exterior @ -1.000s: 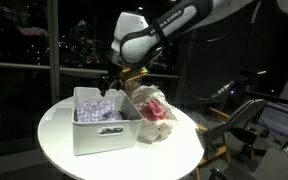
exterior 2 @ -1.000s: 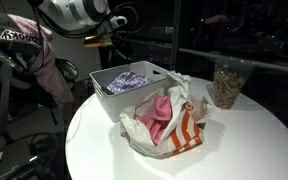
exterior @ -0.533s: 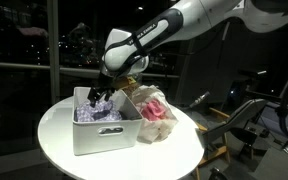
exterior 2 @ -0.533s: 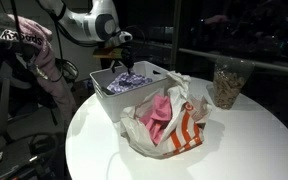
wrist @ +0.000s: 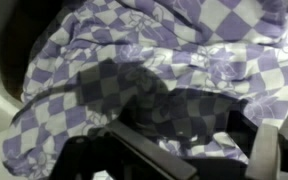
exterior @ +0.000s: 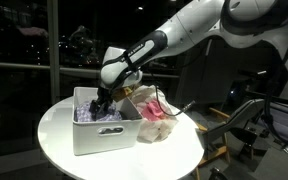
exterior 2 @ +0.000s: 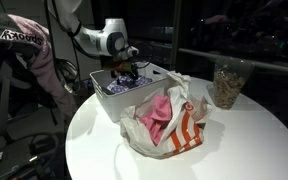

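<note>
– Centre-left of the frame in an exterior view: where was the gripper (exterior: 102, 103)?
– Down inside the white bin (exterior: 104, 137), jaws spread, nothing between them. Directly underneath lay the purple checked cloth (exterior: 96, 114), bunched in the bin. The bin stood on the round table (exterior: 56, 135), with the striped bag (exterior: 156, 118) just beside it toward frame right.
– Cross-check in an exterior view?
– Upper centre-left: gripper (exterior 2: 124, 72) over the purple checked cloth (exterior 2: 136, 83), within the walls of the white bin (exterior 2: 112, 103). Contact or a small gap, couldn't tell. The striped bag (exterior 2: 174, 128) sat lower centre against the bin, the jar (exterior 2: 226, 85) well apart at right.
– Wrist view?
– The purple checked cloth (wrist: 174, 50) filled nearly the whole frame, with a dark shadow at centre. The fingers (wrist: 124, 155) showed dark along the bottom edge, wide apart and empty.
– Long axis?
– None to speak of. It was a crumpled heap, straight ahead of the jaws and close.
</note>
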